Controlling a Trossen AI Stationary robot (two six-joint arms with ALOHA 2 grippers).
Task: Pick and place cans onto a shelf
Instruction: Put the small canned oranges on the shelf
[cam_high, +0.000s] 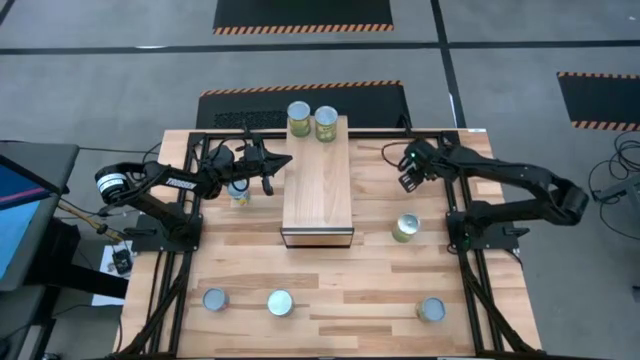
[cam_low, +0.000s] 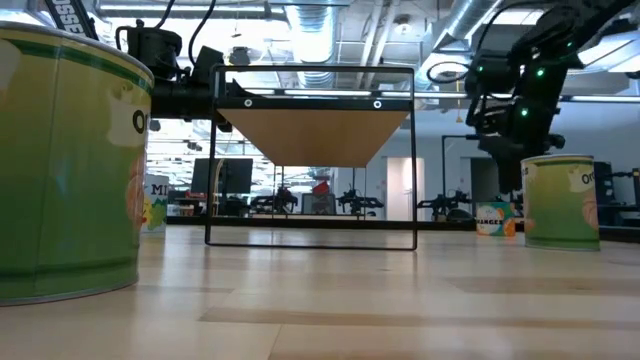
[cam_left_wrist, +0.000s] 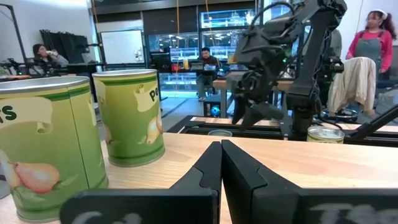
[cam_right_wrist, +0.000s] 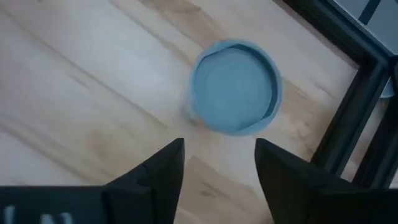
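The light-wood shelf (cam_high: 318, 190) stands mid-table with two cans (cam_high: 298, 118) (cam_high: 325, 122) upright on its far end. My left gripper (cam_high: 283, 162) is shut and empty at the shelf's left edge, level with its top. In the left wrist view (cam_left_wrist: 221, 168) the two cans (cam_left_wrist: 127, 115) (cam_left_wrist: 43, 149) stand beside it. My right gripper (cam_high: 408, 180) is open and empty right of the shelf, pointing down. Its wrist view (cam_right_wrist: 219, 162) shows a can's bluish lid (cam_right_wrist: 235, 87) ahead of the fingers. That can (cam_high: 405, 228) stands on the table.
Another can (cam_high: 238, 192) stands under my left arm, left of the shelf. Three more cans (cam_high: 215, 299) (cam_high: 280, 303) (cam_high: 431, 310) stand along the table's near edge. Black frame rails (cam_high: 468, 200) run along the table's sides. People sit and stand in the room beyond.
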